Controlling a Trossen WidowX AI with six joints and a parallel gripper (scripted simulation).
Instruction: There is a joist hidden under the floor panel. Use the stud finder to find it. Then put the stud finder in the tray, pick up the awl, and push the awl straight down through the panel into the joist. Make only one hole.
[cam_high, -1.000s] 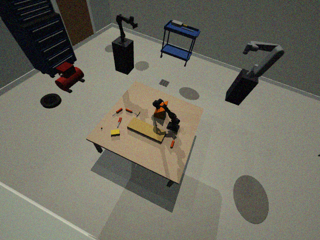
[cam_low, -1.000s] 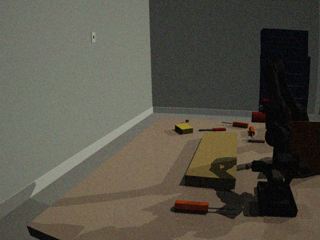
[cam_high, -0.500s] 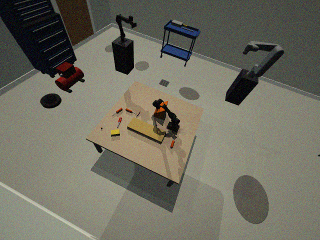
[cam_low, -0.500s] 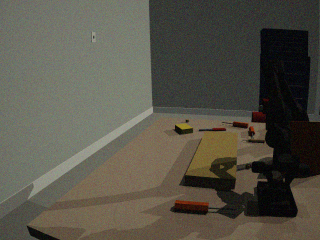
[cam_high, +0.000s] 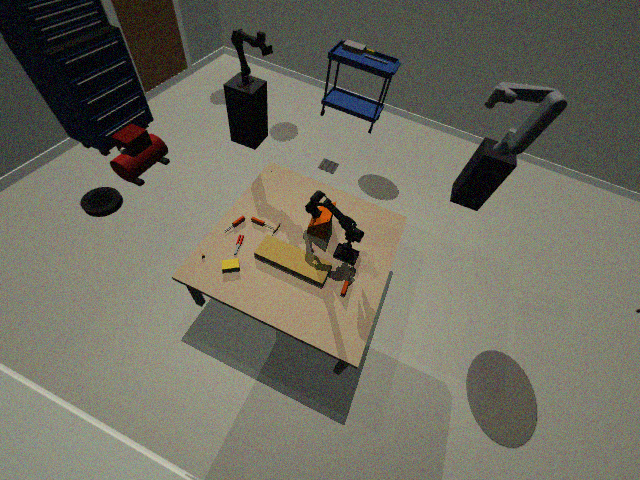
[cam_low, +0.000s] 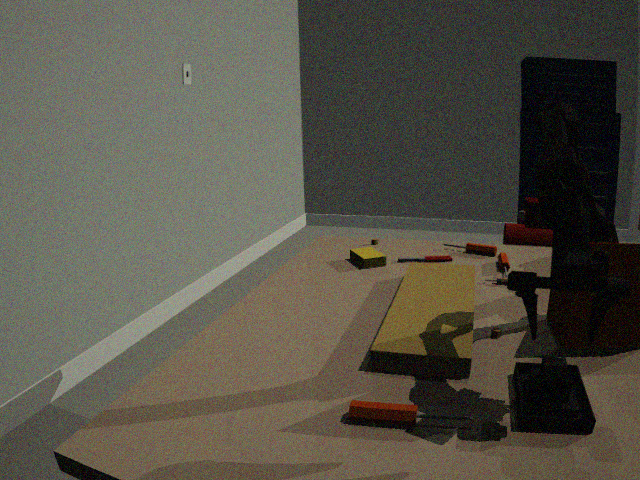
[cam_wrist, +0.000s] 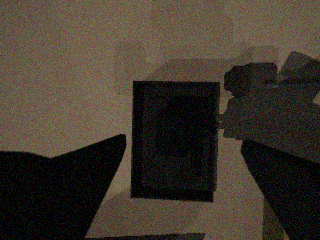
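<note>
The black tray (cam_high: 345, 260) (cam_low: 553, 426) (cam_wrist: 136, 150) stands on the table near the end of the panel. A very dark shape (cam_wrist: 175, 125), apparently the stud finder, lies inside it; its outline is hard to make out. My gripper (cam_high: 349, 242) (cam_low: 562, 335) (cam_wrist: 182, 142) is open and empty, pointing down above the tray, fingertips clear of it. The yellowish floor panel (cam_high: 280, 256) (cam_low: 439, 294) lies flat beside the tray. The awl, with an orange handle (cam_high: 344, 288) (cam_low: 382, 411), lies on the table beyond the panel's end, its thin shaft towards the tray. The joist is hidden.
A yellow block (cam_high: 230, 264) (cam_low: 368, 254) lies past the panel's far end. A red-handled tool (cam_high: 238, 245) (cam_low: 438, 258) and orange-handled tools (cam_high: 238, 221) (cam_high: 257, 220) lie nearby. An orange box (cam_high: 321, 219) stands close behind the arm.
</note>
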